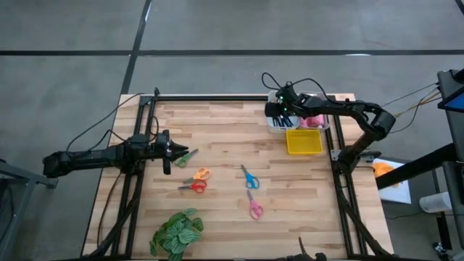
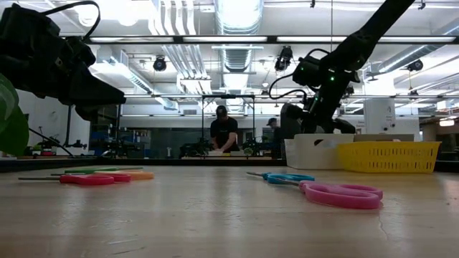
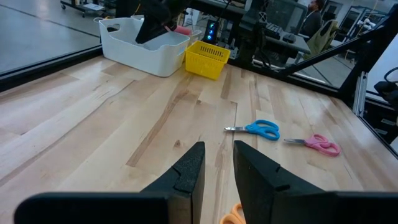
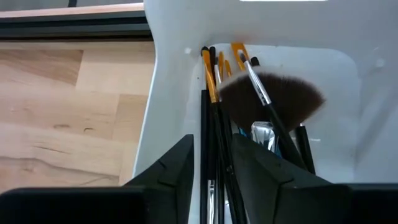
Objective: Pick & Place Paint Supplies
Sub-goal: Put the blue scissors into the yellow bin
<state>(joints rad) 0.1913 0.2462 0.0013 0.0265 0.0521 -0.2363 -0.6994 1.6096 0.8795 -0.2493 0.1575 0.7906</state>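
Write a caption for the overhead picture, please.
Right gripper over the white bin, left gripper beside green scissors; four more scissors lie on the table.

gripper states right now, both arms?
Left gripper: open with a narrow gap, holding nothing, above the table near the green scissors.
Right gripper: fingers apart over the brushes in the white bin.

Orange scissors (image 3: pixel 231 216) cut off at six o'clock edge; brushes (image 4: pixel 214 124) partly hidden behind right gripper (image 4: pixel 211 186) fingers.
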